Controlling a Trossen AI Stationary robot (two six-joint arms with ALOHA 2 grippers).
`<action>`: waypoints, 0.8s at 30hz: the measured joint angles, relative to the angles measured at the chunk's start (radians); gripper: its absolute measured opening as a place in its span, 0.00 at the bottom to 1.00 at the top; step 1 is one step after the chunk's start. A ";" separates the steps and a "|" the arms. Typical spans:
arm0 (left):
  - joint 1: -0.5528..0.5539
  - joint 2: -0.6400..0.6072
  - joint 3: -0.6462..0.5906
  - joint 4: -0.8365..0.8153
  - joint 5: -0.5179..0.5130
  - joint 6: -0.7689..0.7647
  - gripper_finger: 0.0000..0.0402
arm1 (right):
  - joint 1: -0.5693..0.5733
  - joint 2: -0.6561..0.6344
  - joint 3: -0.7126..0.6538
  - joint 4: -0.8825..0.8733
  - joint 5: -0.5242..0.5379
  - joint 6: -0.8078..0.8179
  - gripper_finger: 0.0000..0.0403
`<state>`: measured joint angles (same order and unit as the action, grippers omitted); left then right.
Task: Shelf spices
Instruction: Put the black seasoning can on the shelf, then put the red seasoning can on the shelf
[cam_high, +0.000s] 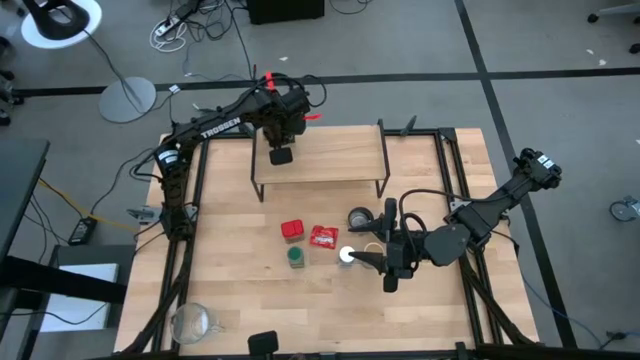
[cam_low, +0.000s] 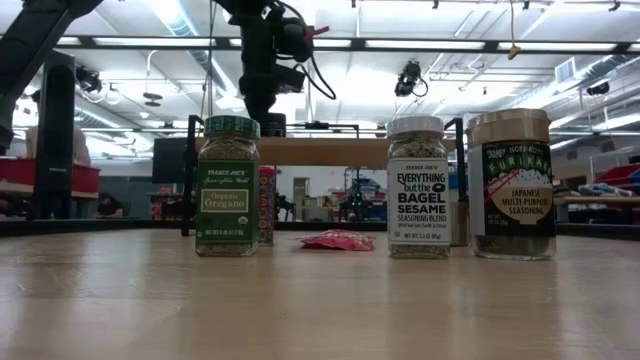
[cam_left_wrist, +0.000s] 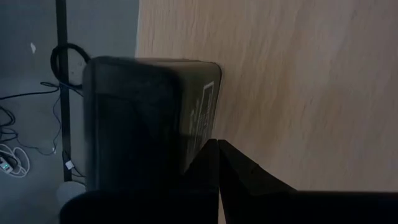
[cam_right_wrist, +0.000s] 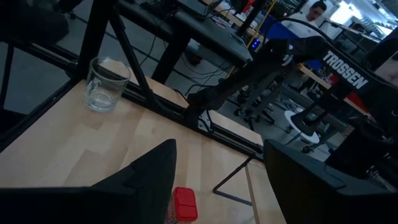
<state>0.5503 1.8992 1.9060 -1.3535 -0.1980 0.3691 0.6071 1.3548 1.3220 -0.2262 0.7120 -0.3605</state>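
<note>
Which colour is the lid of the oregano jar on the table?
Green: the oregano jar has a green lid. It shows best in the low view.

The green jar (cam_low: 228, 186) reads "TRADER JOE'S Organic Oregano". Right of it, the white-capped jar (cam_low: 418, 187) — "EVERYTHING but the BAGEL SESAME SEASONING BLEND". Farther right, the tan-lidded jar (cam_low: 511, 184) — "JAPANESE MULTI-PURPOSE SEASONING". The left arm (cam_high: 222, 126) bears "TROSSEN".

**Right wrist camera: fingers apart over the pale wooden table**

The right gripper (cam_right_wrist: 217, 180) has its two dark fingers (cam_right_wrist: 146, 177) spread wide. Between them lies a small red tin (cam_right_wrist: 185, 204) on the light wooden tabletop (cam_right_wrist: 74, 143). A clear glass mug (cam_right_wrist: 106, 84) stands near the table's edge. Farther off, the black left arm (cam_right_wrist: 280, 59) reaches across, a thin black metal leg (cam_right_wrist: 233, 180) below it.
</note>
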 joint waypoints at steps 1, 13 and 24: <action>0.002 0.000 0.000 0.001 0.000 0.001 0.01 | 0.000 0.000 0.000 0.000 0.000 0.000 0.60; 0.006 0.000 0.001 0.006 0.001 0.005 0.01 | 0.000 0.000 0.000 -0.001 0.000 0.000 0.60; -0.053 -0.015 0.001 0.010 0.014 -0.058 0.01 | 0.000 0.000 0.000 0.000 0.000 0.000 0.60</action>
<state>0.4968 1.8844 1.9068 -1.3438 -0.1840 0.3113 0.6071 1.3547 1.3220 -0.2265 0.7124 -0.3604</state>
